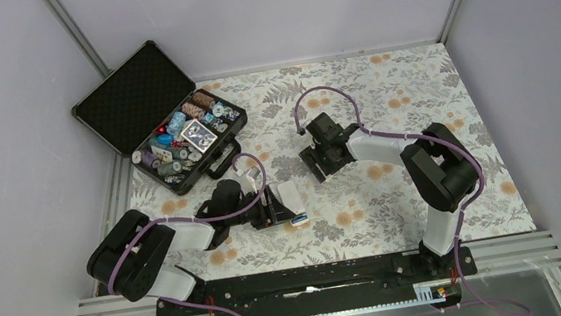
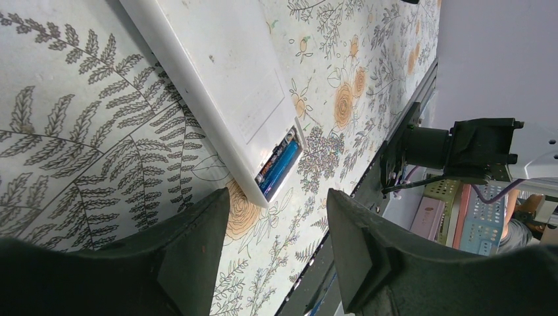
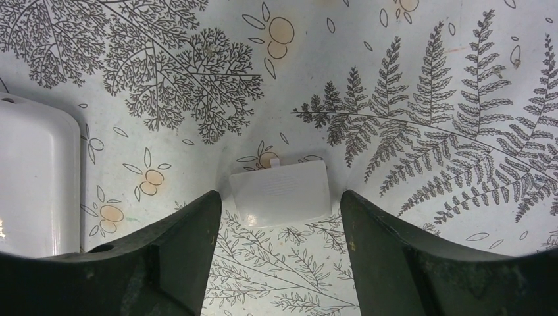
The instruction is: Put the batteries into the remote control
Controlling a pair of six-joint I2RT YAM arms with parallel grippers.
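White plastic of the remote control (image 2: 224,79) is seen back-up on the floral cloth (image 2: 79,131), with a blue battery (image 2: 279,168) seated in its open compartment. Just before it the left gripper (image 2: 276,201) is held with jaws apart. Further right, the right gripper (image 3: 279,197) is spread wide, and a white cover (image 3: 281,187) is flanked by its fingers.

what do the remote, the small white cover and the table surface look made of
Remote control: likely hard white plastic, smooth, slightly glossy, with scuffs. Battery cover: seemingly the same white plastic, matte, faint moulded marks. Table covering: printed cloth or vinyl, floral pattern; cannot tell which.
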